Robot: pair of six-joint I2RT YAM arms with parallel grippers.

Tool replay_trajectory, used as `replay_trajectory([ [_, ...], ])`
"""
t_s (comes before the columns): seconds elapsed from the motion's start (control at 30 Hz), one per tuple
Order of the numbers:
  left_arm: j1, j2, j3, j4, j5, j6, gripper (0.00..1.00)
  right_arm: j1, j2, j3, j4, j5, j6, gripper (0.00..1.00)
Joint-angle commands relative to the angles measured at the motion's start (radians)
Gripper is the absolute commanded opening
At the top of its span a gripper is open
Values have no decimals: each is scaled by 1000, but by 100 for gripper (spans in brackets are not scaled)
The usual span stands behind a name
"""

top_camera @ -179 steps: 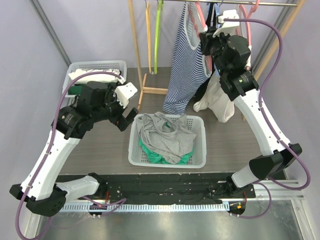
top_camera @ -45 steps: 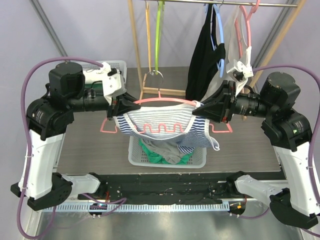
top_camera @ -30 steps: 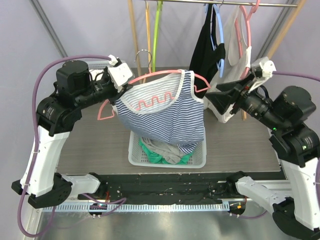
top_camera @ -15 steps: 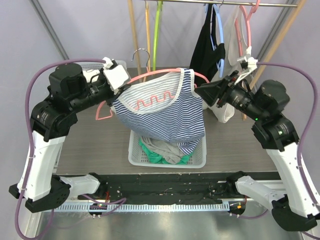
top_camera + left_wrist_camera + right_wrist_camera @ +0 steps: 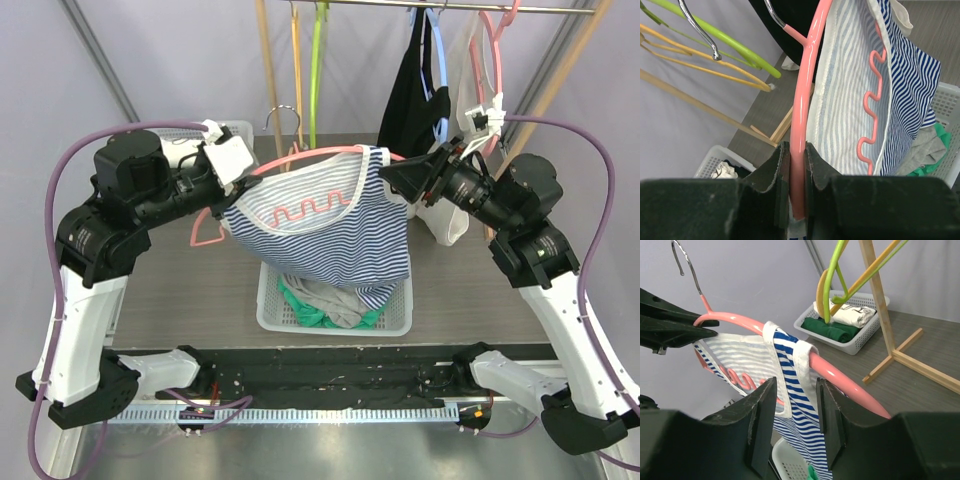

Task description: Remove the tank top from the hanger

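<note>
tank top (image 5: 330,225) hangs above laundry basket (image 5: 400,300), draped on pink hanger (image 5: 300,157) | left pincer (image 5: 796,150) clamped on hanger arm | right pincer (image 5: 795,385) half-spread astride shoulder strap (image 5: 802,352), nothing gripped | removal apparently not begun

White laundry basket (image 5: 398,305) sits centre on the dark wood-grain surface (image 5: 200,290), with a grey garment (image 5: 322,296) on top of a green one (image 5: 297,303) inside. Second white basket (image 5: 860,342) at back left holds folded green cloth (image 5: 832,326) beside folded white cloth (image 5: 855,315). Wooden rack post (image 5: 268,80) stands upright at the back. Green hanger (image 5: 317,60) and orange hanger (image 5: 297,70) hang side by side. Black garment (image 5: 405,90) hangs on a blue hanger (image 5: 437,70); white garment (image 5: 450,225) hangs just right of it.
</note>
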Motion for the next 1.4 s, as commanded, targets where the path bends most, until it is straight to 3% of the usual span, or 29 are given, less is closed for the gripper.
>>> replay_trajectory([
  [0.0,-6,-10,27,37,52,-13,2,-1,-3,-20,121,-32,42,45],
  [0.2,-6,-4,37,33,60,-22,2,-1,10,-18,140,-49,41,41],
  [0.33,-6,-9,38,25,58,-16,2,-1,2,19,71,-21,-19,48],
  [0.5,-6,-4,40,22,69,-26,2,-1,-3,8,75,-12,-21,47],
  [0.7,-6,-3,46,19,77,-26,3,-3,26,-23,167,-61,50,13],
  [0.8,-6,-7,37,17,72,-22,3,-1,27,-17,177,-66,51,1],
  [0.9,-6,-12,23,13,66,-20,3,-1,10,-4,166,-60,36,1],
  [1.13,-6,-36,-23,-3,9,30,4,-1,-78,55,22,144,-39,1],
  [1.37,-6,-70,-45,-18,-14,55,5,-1,-87,22,-60,411,-11,1],
])
